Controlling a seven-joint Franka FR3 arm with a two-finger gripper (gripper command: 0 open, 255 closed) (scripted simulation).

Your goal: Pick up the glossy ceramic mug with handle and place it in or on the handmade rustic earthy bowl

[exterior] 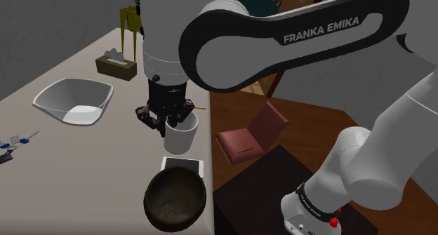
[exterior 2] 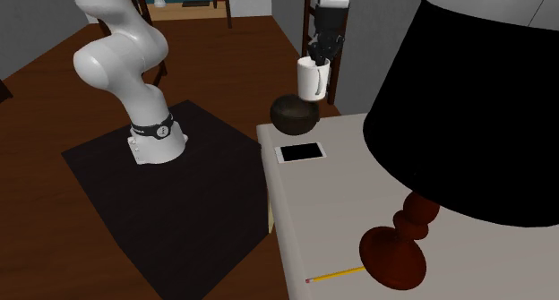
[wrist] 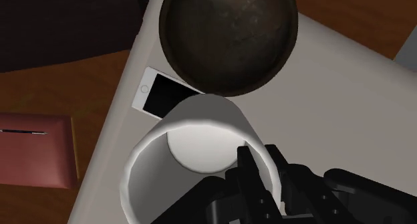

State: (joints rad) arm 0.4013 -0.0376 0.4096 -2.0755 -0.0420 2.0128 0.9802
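My black gripper (exterior: 168,118) is shut on the rim of a white mug (exterior: 180,136), holding it upright in the air above the table. In the wrist view one finger (wrist: 250,168) reaches inside the mug (wrist: 190,139) and the other sits outside its wall. The dark brown rough bowl (exterior: 175,197) stands on the table near its edge, just past the mug (exterior 2: 311,80) and lower. From the second exterior view the gripper (exterior 2: 321,53) hangs the mug slightly above the bowl (exterior 2: 295,115). The bowl (wrist: 227,39) holds nothing.
A phone (exterior: 182,165) lies flat under the mug, beside the bowl. Farther along the table (exterior: 63,139) stand a white angular bowl (exterior: 74,100) and a tissue box (exterior: 116,65). A black-shaded lamp (exterior 2: 475,101) and a pencil (exterior 2: 336,274) occupy the far end. A red chair (exterior: 253,135) is on the floor.
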